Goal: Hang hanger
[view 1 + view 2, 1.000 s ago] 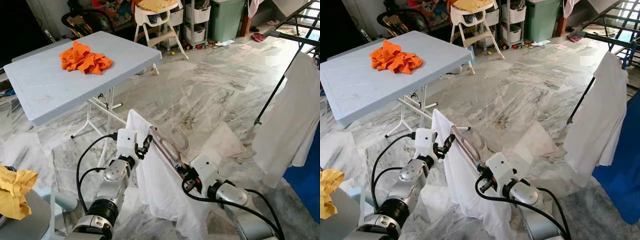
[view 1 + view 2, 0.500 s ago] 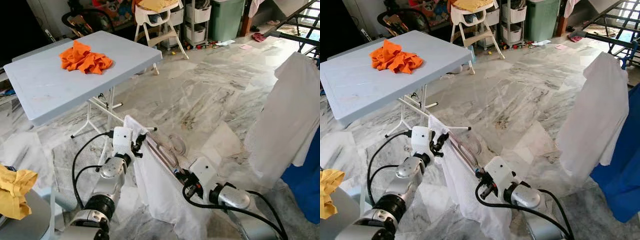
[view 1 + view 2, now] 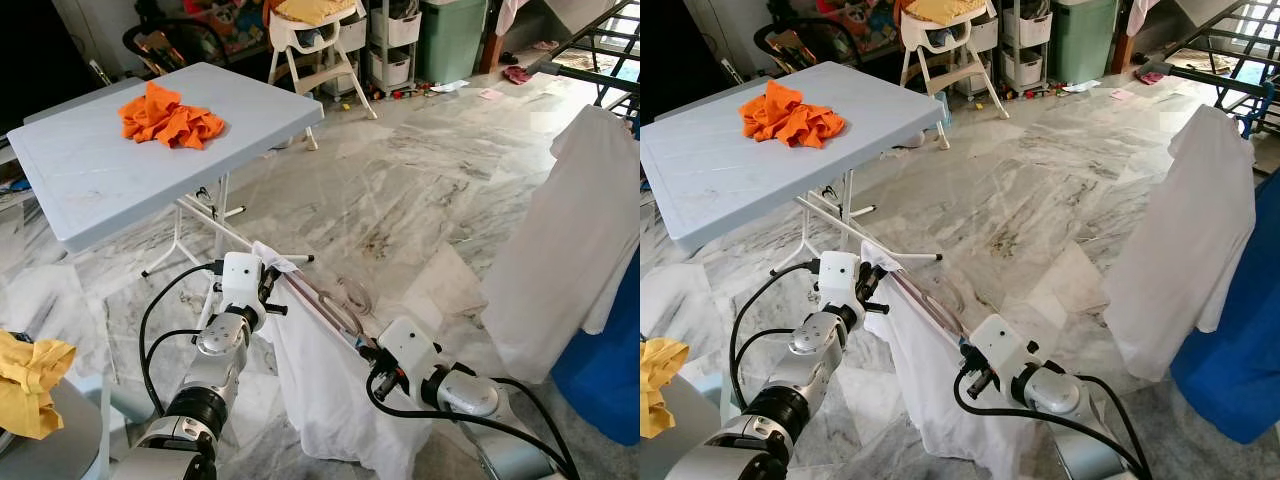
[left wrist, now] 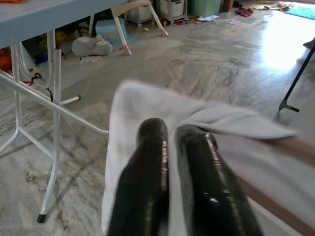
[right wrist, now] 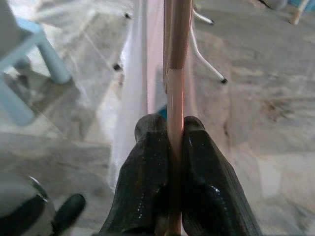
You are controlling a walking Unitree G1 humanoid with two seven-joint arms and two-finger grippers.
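White cloth [image 3: 320, 380] hangs from a pinkish hanger [image 3: 325, 305] stretched between the two grippers, low over the marble floor [image 3: 420, 190]. At the hanger's left end, the left gripper [image 3: 270, 290] has its fingers [image 4: 152, 162] pressed together on a fold of the cloth. At the near right end, the right gripper [image 3: 368, 352] pinches the hanger's bar [image 5: 173, 98] between shut fingers. A grey counter [image 3: 90, 180] with a yellow rag [image 3: 168, 115] stands far left. Another white garment [image 3: 570, 250] hangs on a rack [image 3: 590, 70] at right, well apart from the hanger.
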